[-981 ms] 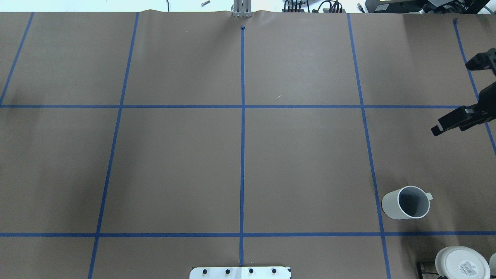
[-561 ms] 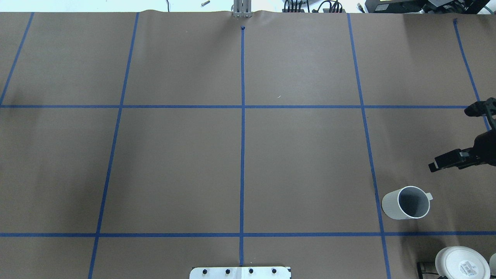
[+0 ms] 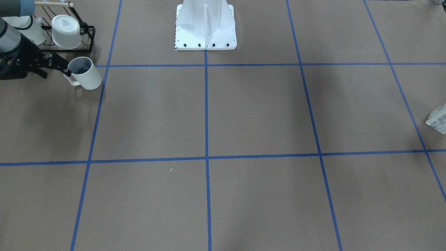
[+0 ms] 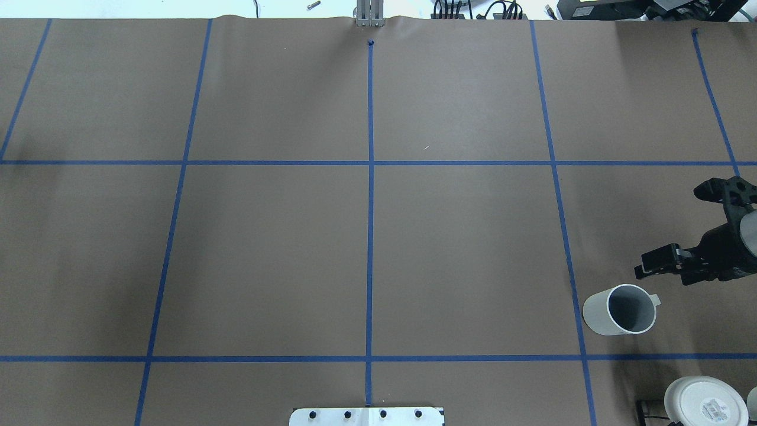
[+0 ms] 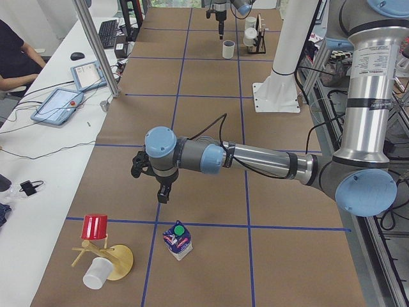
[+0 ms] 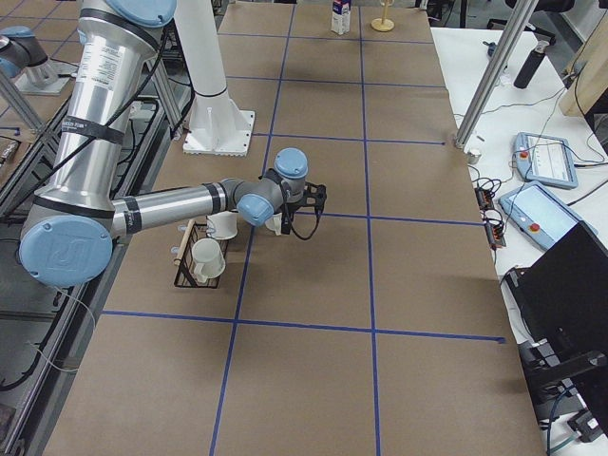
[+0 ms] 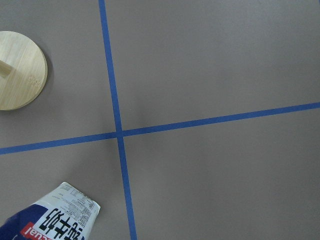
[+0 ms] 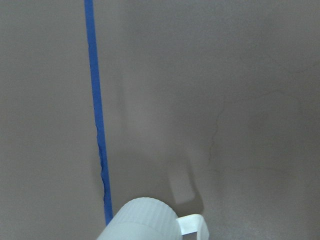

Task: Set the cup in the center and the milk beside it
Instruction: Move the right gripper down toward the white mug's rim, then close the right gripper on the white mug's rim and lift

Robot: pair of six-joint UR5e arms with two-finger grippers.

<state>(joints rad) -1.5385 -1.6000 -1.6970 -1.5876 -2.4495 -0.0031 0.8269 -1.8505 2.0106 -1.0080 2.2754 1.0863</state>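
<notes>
Coming down the right edge of the overhead pic w/ the right claw, now just above the cup in the pic. Keeping its fingers wide apart, holding nothing. Leaving the cup in the same spot, lower right, standing up, far from the center. Leaving the milk standing at btm middle of the left-side pic, just below the left claw; can't tell if that one's open or closed.

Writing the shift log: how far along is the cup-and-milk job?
Done: nothing; the center is bare. In hand: the right gripper hangs open beside the cup, not gripping; the left gripper hovers near the milk. Left: both pickups and placements.
</notes>
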